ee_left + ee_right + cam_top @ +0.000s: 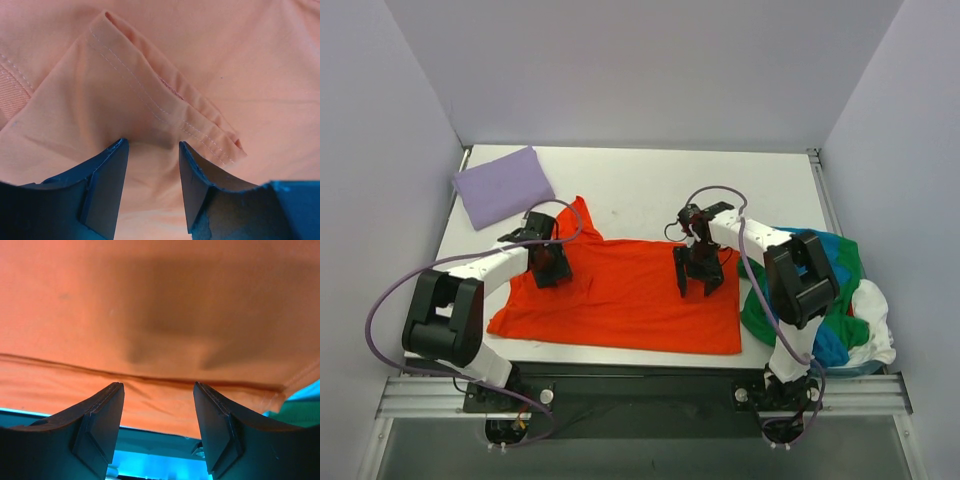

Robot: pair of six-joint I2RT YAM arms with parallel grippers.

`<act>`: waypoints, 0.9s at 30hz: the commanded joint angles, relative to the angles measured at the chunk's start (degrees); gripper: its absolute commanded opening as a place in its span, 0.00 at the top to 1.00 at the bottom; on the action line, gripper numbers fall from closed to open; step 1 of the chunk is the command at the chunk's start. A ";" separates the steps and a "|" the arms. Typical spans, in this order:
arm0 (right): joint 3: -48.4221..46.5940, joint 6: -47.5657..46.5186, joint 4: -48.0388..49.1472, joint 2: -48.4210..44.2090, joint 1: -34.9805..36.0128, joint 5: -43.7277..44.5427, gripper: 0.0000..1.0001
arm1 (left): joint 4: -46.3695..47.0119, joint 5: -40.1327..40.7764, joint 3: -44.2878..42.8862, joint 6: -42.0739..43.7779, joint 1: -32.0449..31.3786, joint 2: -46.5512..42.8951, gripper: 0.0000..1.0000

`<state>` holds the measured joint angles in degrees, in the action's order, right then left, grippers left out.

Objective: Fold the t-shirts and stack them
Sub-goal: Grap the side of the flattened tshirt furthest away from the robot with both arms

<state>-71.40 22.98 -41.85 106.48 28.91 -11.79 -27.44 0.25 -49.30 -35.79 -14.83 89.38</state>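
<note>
The orange-red t-shirt [625,295] lies spread flat on the table's near middle. My left gripper [548,270] is open, low over its left part; the left wrist view shows a folded sleeve hem [165,95] just ahead of the fingers [107,185]. My right gripper [698,287] is open above the shirt's right part; the right wrist view shows a fold line [150,377] across the orange cloth. The lavender t-shirt [502,185] lies folded at the back left. Green [760,305], blue [832,340] and white [875,320] shirts are heaped at the right edge.
The white table [650,185] is enclosed by grey walls at the back and sides. The near edge meets a metal rail [640,390] with the arm bases. Purple cables loop from both arms.
</note>
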 commanded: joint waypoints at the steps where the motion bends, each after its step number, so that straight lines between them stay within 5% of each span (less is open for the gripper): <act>1: 0.99 -0.75 -0.44 1.27 -0.17 1.16 0.42 | -0.07 3.35 3.06 -0.42 0.33 -2.54 0.44; 27: 7.50 1.19 2.03 -0.22 2.12 -1.92 0.42 | -4.64 7.48 10.80 -3.41 0.24 -11.42 0.44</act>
<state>-65.65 23.99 -38.76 106.69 30.48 -13.56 -28.23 5.58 -39.55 -38.83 -14.85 78.56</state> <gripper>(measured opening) 0.579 0.555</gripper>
